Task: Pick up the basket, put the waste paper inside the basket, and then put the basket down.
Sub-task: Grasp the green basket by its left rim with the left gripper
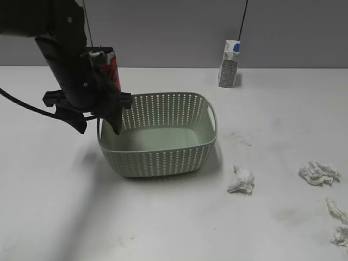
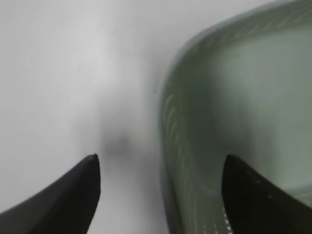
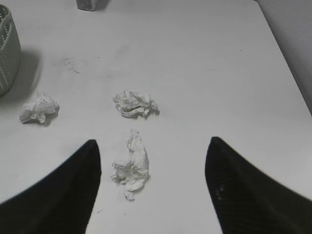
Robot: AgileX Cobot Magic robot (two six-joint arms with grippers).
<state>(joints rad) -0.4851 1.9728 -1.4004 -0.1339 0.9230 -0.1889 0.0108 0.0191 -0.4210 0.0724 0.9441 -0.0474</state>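
Observation:
The pale sage-green basket (image 1: 157, 136) stands on the white table, empty. My left gripper (image 1: 100, 126) is open and straddles the basket's left wall. In the left wrist view the blurred wall (image 2: 195, 141) runs between the fingers (image 2: 158, 163), one finger outside and one inside. White waste paper wads lie to the right of the basket: one near it (image 1: 241, 180), one farther right (image 1: 318, 173), more at the right edge (image 1: 340, 223). My right gripper (image 3: 152, 146) is open above a long wad (image 3: 131, 165), with other wads beyond it (image 3: 135, 104) and to the left (image 3: 38, 108). The right arm does not show in the exterior view.
An upright white carton with a blue mark (image 1: 229, 63) stands at the back of the table. A red and black can (image 1: 110, 68) stands behind the left arm, partly hidden. The table's right edge (image 3: 287, 63) shows in the right wrist view.

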